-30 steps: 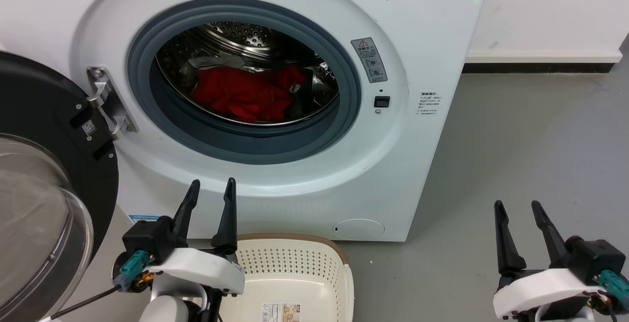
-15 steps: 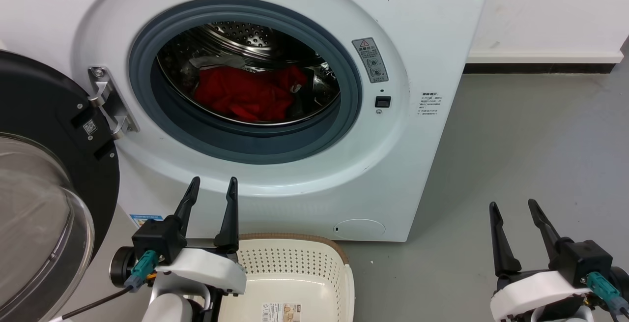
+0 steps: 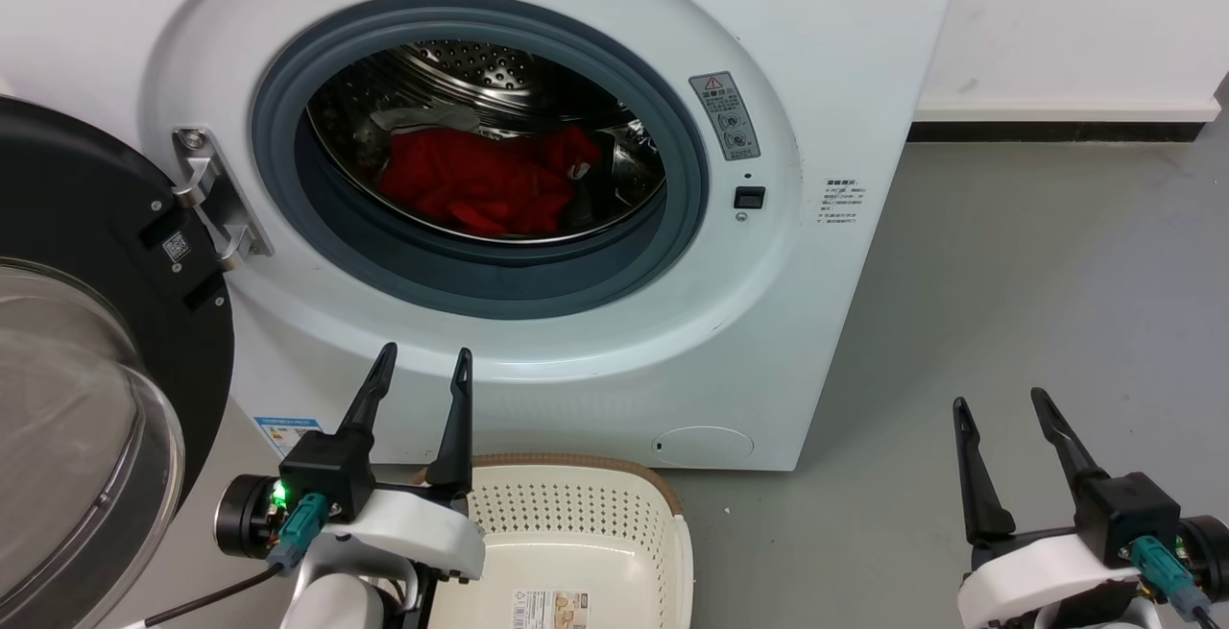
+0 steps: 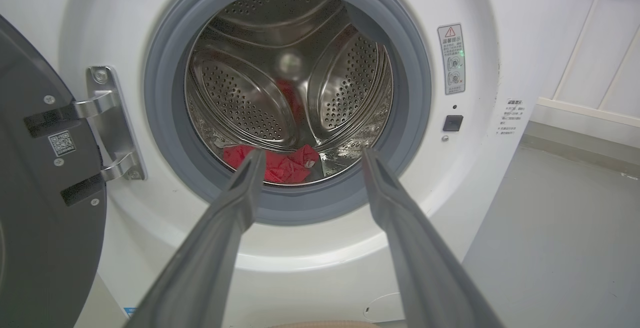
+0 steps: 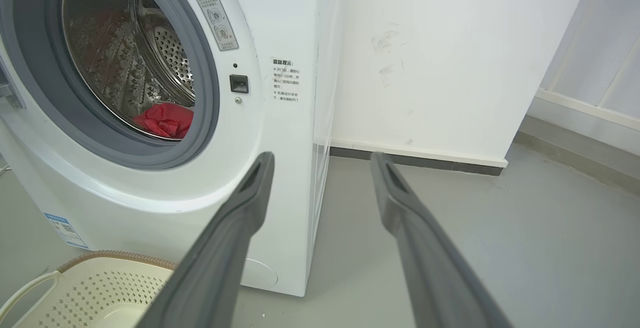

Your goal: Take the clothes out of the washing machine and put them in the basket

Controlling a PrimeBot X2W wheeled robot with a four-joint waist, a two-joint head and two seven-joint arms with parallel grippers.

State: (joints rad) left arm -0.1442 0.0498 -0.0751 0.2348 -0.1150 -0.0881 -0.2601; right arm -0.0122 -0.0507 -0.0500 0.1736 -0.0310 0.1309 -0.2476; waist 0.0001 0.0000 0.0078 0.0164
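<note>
One shift: left pincer edged rightward, jaws spread (clothes unmoved).

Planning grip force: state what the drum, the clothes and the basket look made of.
Drum: likely polished steel, mirror-bright with punched holes. Clothes: soft matte red fabric, crumpled in folds. Basket: probably moulded cream plastic, smooth, perforated; brown rim looks woven.

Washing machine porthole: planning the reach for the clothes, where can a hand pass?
Through the grey rim, above the red clothes, the drum is bare. Floor right of the washing machine is free. Crowded: left hand between door and basket.
</note>
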